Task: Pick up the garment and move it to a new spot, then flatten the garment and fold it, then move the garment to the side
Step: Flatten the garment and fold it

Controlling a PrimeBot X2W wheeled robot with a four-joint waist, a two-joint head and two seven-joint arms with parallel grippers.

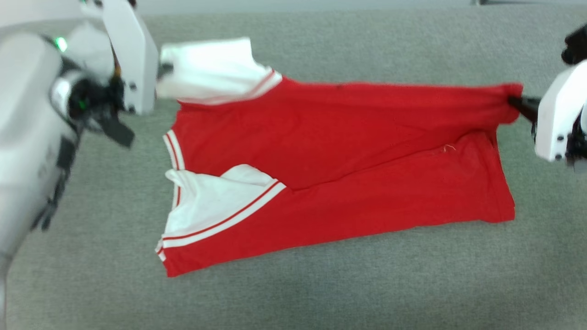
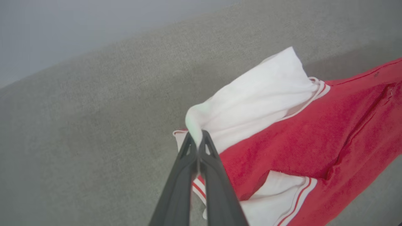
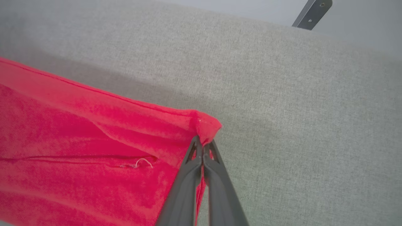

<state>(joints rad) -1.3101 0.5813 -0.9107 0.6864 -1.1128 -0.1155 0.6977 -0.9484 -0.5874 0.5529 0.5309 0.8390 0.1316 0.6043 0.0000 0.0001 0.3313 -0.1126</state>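
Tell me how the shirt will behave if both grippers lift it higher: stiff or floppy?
Likely floppy: the garment drapes in folds between the left gripper and right gripper. Probably light, since small pinches on the white sleeve and a red corner hold its edge up. Those pinches might slip under hard pulling.

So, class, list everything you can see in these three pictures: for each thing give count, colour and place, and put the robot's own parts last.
garment: one, bright red with two white sleeves and striped trim, mid-surface, far edge stretched between the claws.
surface: one, grey woven fabric, under the garment.
metal bracket: one, dark grey, beyond the surface's far edge.
left claw: one, dark, shut on the far white sleeve.
right claw: one, dark, shut on the far red hem corner.
arms: two, white; left arm at the head view's left edge, right arm at its right edge.
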